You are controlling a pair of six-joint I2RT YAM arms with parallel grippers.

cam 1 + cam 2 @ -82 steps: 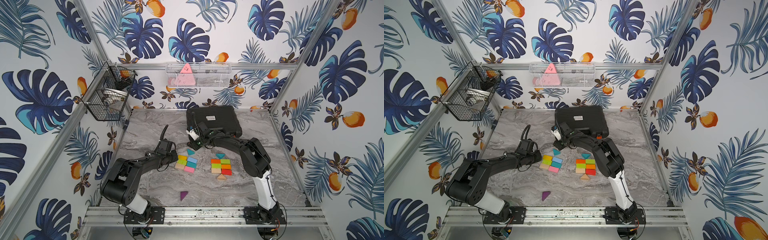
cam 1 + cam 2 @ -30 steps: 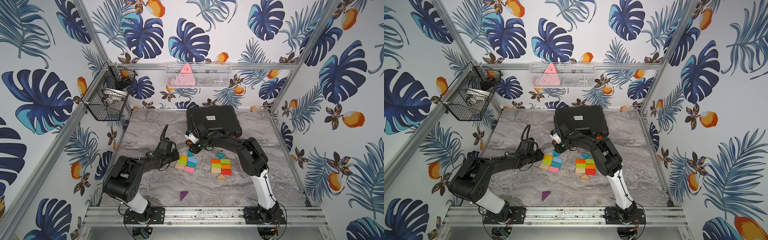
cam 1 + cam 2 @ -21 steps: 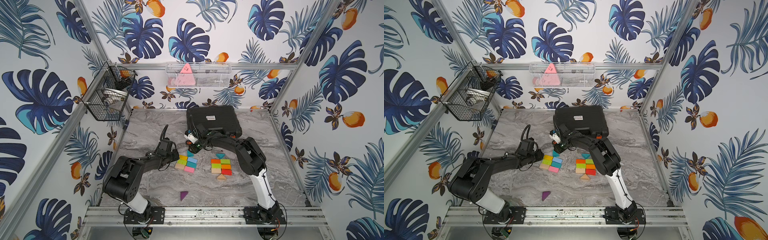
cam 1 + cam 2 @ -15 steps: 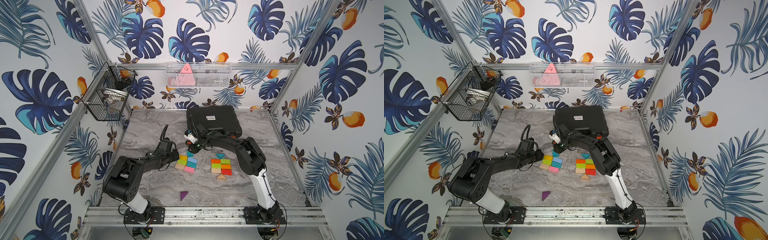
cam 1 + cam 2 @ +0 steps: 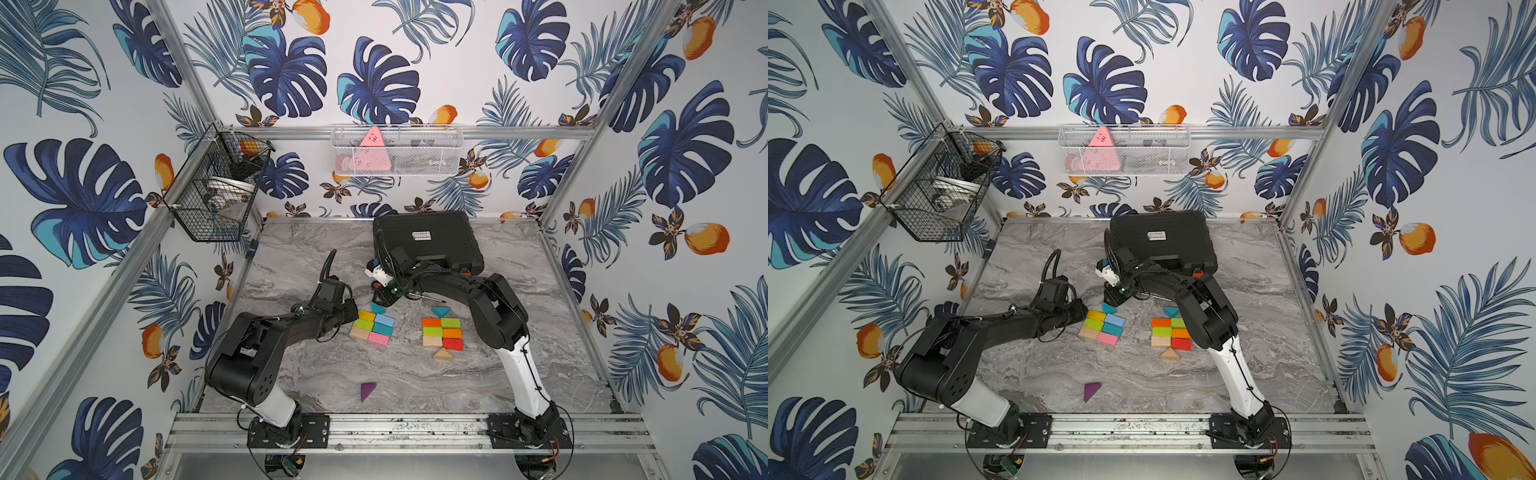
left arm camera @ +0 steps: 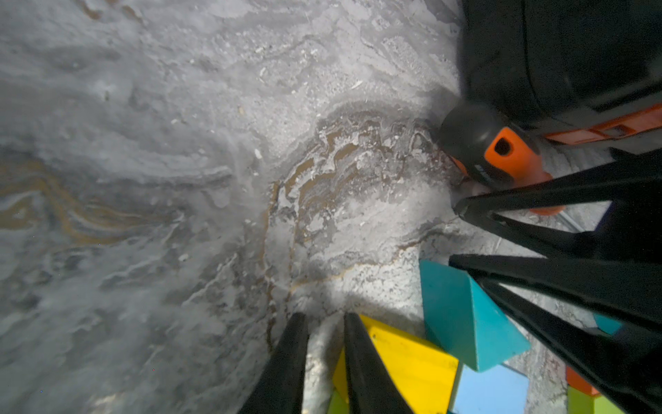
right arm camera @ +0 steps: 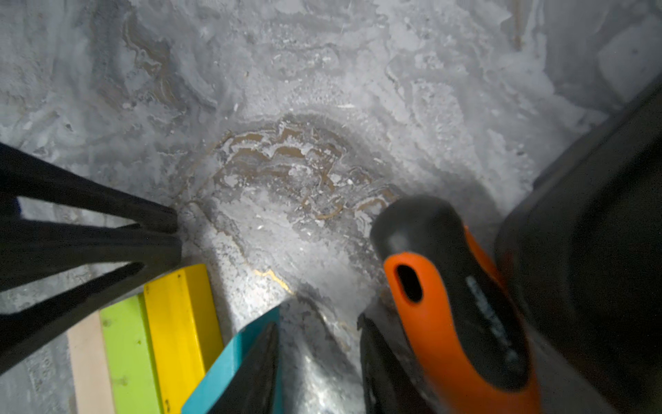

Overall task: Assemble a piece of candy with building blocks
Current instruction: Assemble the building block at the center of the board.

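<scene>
Left tool (image 6: 322,315) is pinched closed on nothing; right tool (image 7: 318,326) is spread apart, holding nothing.
Building blocks (image 5: 376,326) lie flat in two neat bunches in the middle of the counter (image 5: 519,374): yellow, green, blue, pink, orange, red and plain wood. A teal triangle (image 6: 458,315) sits just beside one right finger. A purple triangle (image 5: 368,390) lies alone. The counter is grey marble, and the walls have big blue leaves. An orange screwdriver (image 7: 447,304) is mostly hidden under the right arm from above.
</scene>
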